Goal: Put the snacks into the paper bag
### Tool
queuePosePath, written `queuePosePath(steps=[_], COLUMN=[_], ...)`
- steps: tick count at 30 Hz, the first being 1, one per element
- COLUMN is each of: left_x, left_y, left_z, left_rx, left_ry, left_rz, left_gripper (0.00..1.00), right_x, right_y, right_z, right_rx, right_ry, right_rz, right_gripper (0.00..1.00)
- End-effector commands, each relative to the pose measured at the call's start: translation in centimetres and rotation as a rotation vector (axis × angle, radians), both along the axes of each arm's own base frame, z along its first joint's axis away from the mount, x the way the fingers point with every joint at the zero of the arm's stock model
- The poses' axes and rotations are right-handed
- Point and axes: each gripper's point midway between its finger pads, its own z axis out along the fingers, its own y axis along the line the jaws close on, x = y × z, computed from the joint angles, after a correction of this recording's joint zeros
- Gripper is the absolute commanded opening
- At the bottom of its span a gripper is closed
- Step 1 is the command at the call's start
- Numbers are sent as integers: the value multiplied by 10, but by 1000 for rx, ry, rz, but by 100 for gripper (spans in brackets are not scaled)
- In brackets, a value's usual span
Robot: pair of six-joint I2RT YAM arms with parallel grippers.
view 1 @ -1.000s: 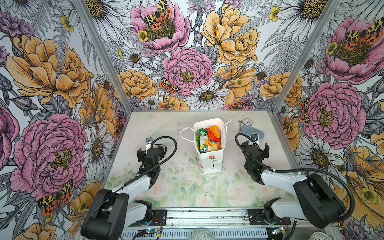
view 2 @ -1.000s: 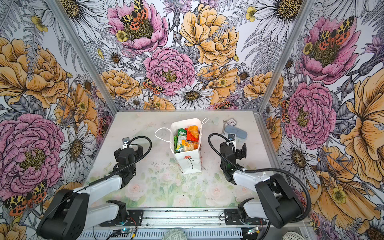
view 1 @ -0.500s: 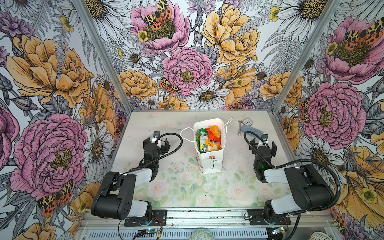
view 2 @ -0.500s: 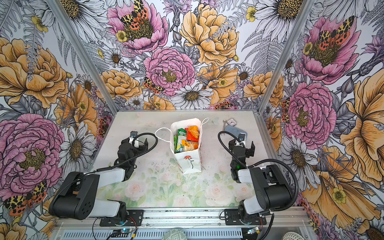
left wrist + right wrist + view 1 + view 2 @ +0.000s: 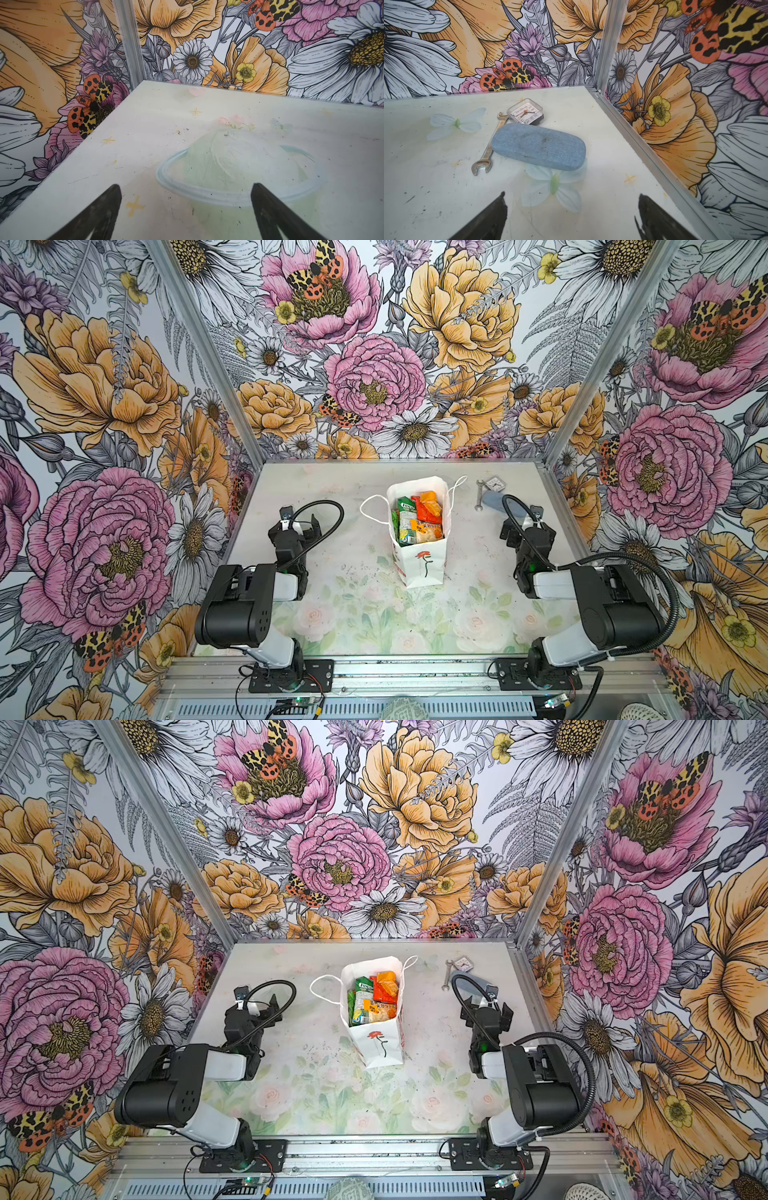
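Tabletop point(image 5: 357, 614): snacks point(image 5: 417, 518) inside paper bag point(image 5: 422, 568) (upright).

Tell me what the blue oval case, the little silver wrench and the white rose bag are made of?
The blue oval case looks cloth-covered: matte, with a fine weave and dark smudges. The little silver wrench looks like bare metal: grey and shiny. The white bag with the rose drawing seems to be paper: stiff creased walls, thin cord handles.
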Motion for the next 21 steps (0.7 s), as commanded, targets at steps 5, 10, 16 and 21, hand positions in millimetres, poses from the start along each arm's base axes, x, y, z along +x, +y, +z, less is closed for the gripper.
queuePosePath(steps=[5,10,16,21], left_x=[2,2,2,3], left_y=[3,1,0,-1], left_z=[11,11,10,11], left_rx=[-32,-26,-24,-22], left_ry=[-47,-47,-43,-45], left_rz=[17,10,7,6], left_gripper=[99,99,99,99], right_x=[6,7,6,7], right_y=[3,4,4,4], right_z=[9,9,8,8], right_rx=[28,25,24,24], right_ry=[-35,-32,-29,-30], right_rz=[13,13,13,14], right_gripper=[100,100,100,100])
